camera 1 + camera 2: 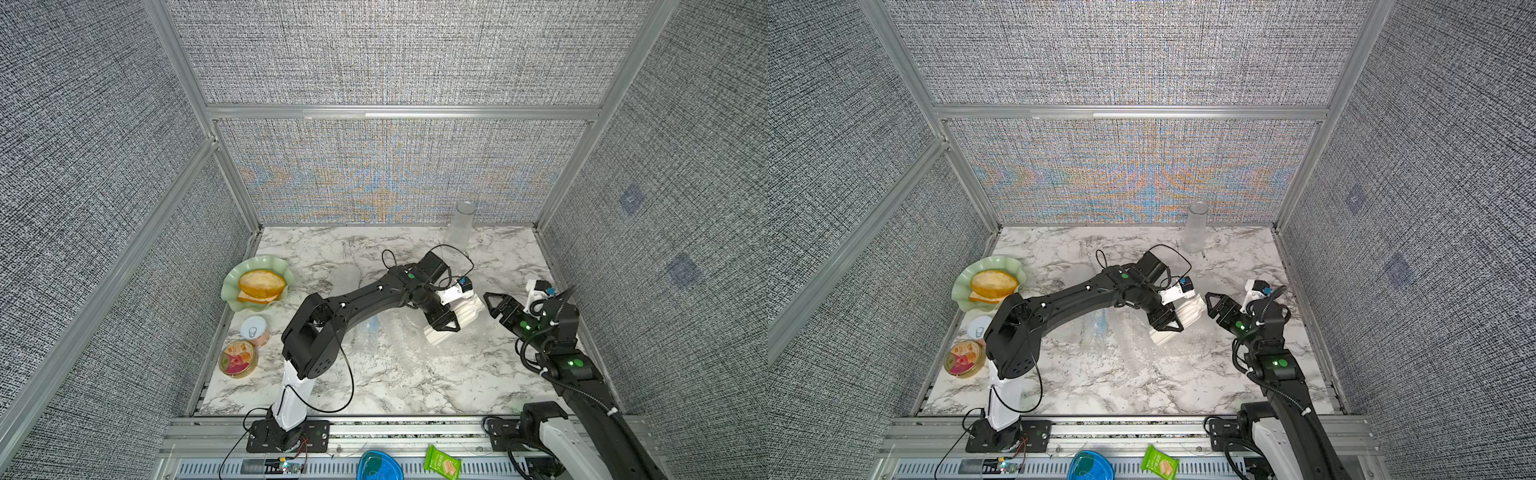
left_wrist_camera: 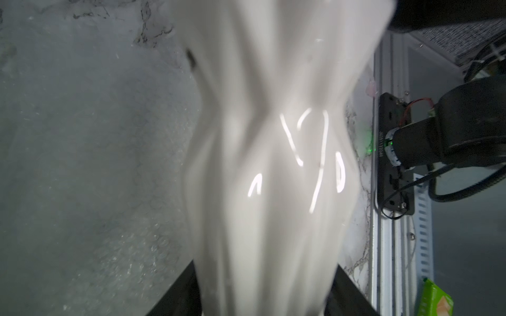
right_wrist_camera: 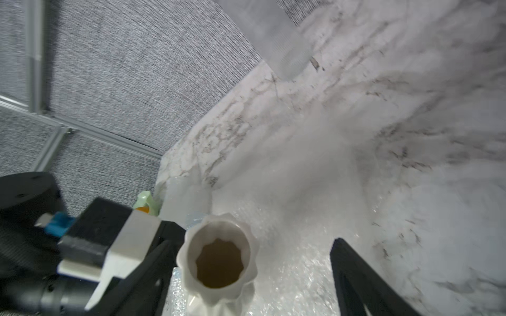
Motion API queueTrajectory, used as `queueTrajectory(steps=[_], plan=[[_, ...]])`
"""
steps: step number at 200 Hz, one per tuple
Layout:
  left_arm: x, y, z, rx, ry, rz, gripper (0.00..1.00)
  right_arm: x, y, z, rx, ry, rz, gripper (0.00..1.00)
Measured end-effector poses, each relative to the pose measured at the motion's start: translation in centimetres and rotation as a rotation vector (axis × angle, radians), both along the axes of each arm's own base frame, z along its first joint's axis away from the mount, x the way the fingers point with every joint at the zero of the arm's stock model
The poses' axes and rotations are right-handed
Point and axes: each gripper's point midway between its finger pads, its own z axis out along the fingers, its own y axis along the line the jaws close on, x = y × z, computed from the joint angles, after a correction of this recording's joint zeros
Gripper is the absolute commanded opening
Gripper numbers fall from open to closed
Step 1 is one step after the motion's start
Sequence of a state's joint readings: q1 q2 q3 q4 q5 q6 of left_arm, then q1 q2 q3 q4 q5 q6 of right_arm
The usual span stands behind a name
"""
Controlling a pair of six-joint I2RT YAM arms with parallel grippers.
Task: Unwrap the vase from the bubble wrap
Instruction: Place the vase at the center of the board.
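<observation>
Landmark is the vase (image 1: pixel 468 311).

- **Far left of the vase:** green wavy plate (image 1: pixel 230 291) with bread (image 1: pixel 262 283) on it.
- **Just in front of the plate, also far left of the vase:** pull-tab can (image 1: pixel 254 330) and printed-lid can (image 1: pixel 238 358), one behind the other and upright.
- **Left arm** (image 1: pixel 357 299) reaches across the marble top (image 1: pixel 374 390) to the vase from its left.
- **In front of the vase, on the rail off the marble:** blue dish (image 1: pixel 379 465) and green packet (image 1: pixel 442 461).
- **Bubble wrap** (image 1: pixel 395 338) lies spread on the marble, left of the vase and running under it. The right wrist view shows the bubble wrap (image 3: pixel 290 246) beneath the mouth end. None of it is round the vase.
- **Vase:** the left wrist view shows the vase (image 2: pixel 268 164) bare, white and ribbed. It's tipped over, mouth end pointing right and toward the back wall, base end nearer the front edge.
- **Left gripper** (image 1: pixel 446 319) is clamped across the vase body, with a black finger on each side in the left wrist view. Can't tell whether the vase rests on the wrap or hangs above it.
- **Behind the vase, at the back wall:** clear tumbler (image 1: pixel 460 226), upright.
- **Right of the vase:** right gripper (image 1: pixel 496 305), jaws spread with nothing between them, just beside the mouth end but apart from it. Its wrist camera looks straight into the vase (image 3: pixel 219 260).
</observation>
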State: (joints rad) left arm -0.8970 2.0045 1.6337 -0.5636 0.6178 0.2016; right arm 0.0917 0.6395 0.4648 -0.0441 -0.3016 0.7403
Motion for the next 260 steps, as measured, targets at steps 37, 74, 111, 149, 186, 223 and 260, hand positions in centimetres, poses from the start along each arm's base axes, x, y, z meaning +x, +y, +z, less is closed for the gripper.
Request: queueTrajectory(steps=[37,74,111,149,186,223,260], plan=[[-0.4,0.3,2.4,-0.106,0.054,-0.021,0.39,-0.1,1.1,4.0,-0.011,-0.192,0.074,0.84],[-0.6,0.6,4.2,-0.189,0.071,-0.034,0.39,0.2,2.5,5.0,-0.013,-0.252,0.164,0.85],[-0.7,0.7,5.6,-0.267,0.075,-0.062,0.39,0.6,4.8,4.8,-0.016,-0.252,0.281,0.84],[-0.7,1.0,6.4,-0.308,0.068,-0.063,0.39,1.1,6.7,5.2,-0.035,-0.26,0.36,0.73],[-0.8,1.3,6.8,-0.326,0.063,-0.062,0.4,1.8,7.7,6.7,-0.051,-0.294,0.406,0.51],[-0.4,1.8,7.7,-0.361,0.049,-0.039,0.47,1.8,8.9,7.5,-0.054,-0.31,0.453,0.34],[0.2,3.0,9.0,-0.424,0.043,-0.003,0.56,2.0,9.8,9.0,-0.066,-0.337,0.463,0.23]])
